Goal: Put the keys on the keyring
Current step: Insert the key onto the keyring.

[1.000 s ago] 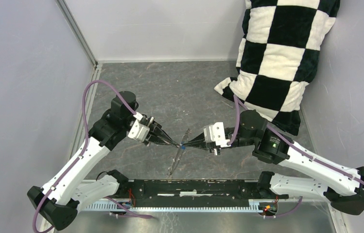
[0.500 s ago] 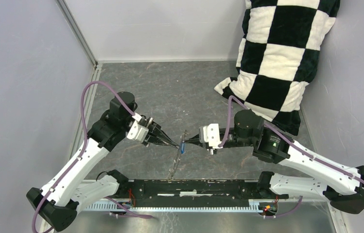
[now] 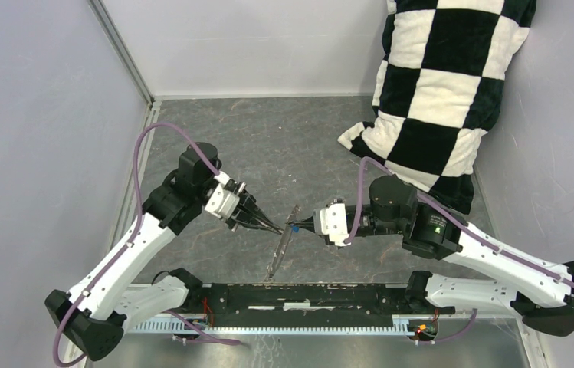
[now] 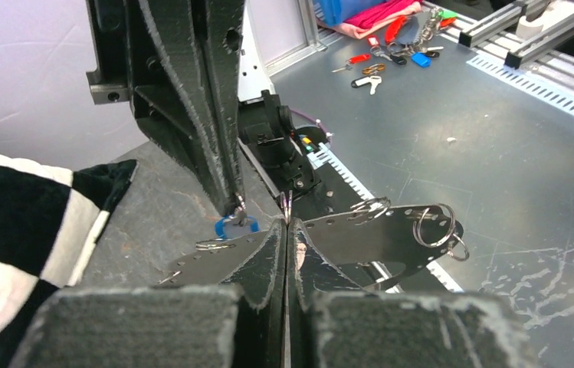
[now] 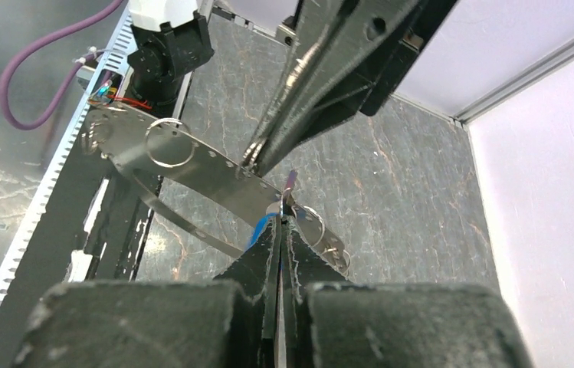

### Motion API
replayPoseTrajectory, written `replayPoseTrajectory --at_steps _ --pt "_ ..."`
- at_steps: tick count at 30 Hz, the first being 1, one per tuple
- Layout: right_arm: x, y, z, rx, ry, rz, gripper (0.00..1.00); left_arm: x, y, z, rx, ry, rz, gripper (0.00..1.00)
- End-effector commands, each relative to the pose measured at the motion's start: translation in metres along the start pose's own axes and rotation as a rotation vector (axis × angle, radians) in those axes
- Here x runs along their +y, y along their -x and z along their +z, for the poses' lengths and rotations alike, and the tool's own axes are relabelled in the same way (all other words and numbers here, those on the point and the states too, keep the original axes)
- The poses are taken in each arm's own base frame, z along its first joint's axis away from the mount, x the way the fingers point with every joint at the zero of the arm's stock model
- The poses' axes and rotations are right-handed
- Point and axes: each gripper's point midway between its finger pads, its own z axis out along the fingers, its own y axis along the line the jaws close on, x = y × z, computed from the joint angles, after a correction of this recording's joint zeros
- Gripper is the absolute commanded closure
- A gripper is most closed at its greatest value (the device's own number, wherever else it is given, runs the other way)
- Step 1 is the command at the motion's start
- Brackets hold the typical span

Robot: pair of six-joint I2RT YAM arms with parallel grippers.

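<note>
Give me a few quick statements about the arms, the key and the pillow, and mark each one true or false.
1. The right gripper is pinching a key with a blue head. True.
2. The left gripper is wide open. False: its jaws are shut, with the tips at the metal plate.
3. A black-and-white checkered pillow leans in the far right corner. True.
4. The metal plate lies flat on the table. False: it stands on edge between the two grippers.
</note>
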Motion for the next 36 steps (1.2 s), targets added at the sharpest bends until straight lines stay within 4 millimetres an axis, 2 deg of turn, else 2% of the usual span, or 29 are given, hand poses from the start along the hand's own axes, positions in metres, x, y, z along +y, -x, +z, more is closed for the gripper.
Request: replayPoseTrajectory --at_steps 1,6,9,11,15,17,19,21,23,28,31,36 --pt "-0.007 0.026 -0.009 -0.041 -0.008 -0.069 0.99 -0.001 0.016 0.0 -0.037 -0.045 -0.038 0.98" --pt "-0.027 0.044 -0.038 -0.035 -0.133 -0.053 0.99 0.004 0.012 -0.002 -0.053 -0.055 -0.094 0.98" --pt "-0.031 0.038 -0.048 0.001 -0.181 -0.036 0.99 0.006 0.011 -0.002 -0.064 -0.065 -0.117 0.98" --pt "-0.041 0.028 -0.052 0.049 -0.25 -0.021 0.99 0.006 0.011 -0.002 -0.077 -0.078 -0.149 0.98" --pt "-0.055 0.029 -0.062 0.082 -0.326 -0.017 1.0 0.007 0.014 -0.001 -0.093 -0.089 -0.177 0.98" --pt "-0.058 0.022 -0.064 0.141 -0.333 0.005 1.0 0.007 0.016 -0.001 -0.092 -0.087 -0.178 0.98" --pt "-0.05 0.002 -0.054 0.259 -0.262 0.06 1.0 0.007 0.018 -0.001 -0.093 -0.09 -0.177 0.98" --pt "-0.02 -0.016 -0.039 0.329 -0.083 0.109 0.99 0.007 0.02 -0.001 -0.093 -0.09 -0.169 0.98" --pt "0.009 -0.013 -0.033 0.264 0.053 0.127 0.99 0.008 0.021 -0.001 -0.094 -0.09 -0.166 0.98" --pt "0.032 -0.001 -0.028 0.187 0.171 0.163 1.0 0.007 0.019 -0.002 -0.094 -0.089 -0.169 0.98" --pt "0.032 -0.017 -0.02 0.253 0.18 0.191 0.99 0.007 0.02 -0.002 -0.096 -0.089 -0.162 0.98" --pt "0.007 -0.007 -0.011 0.165 0.041 0.156 0.99 0.003 0.02 -0.002 -0.094 -0.089 -0.157 0.98"
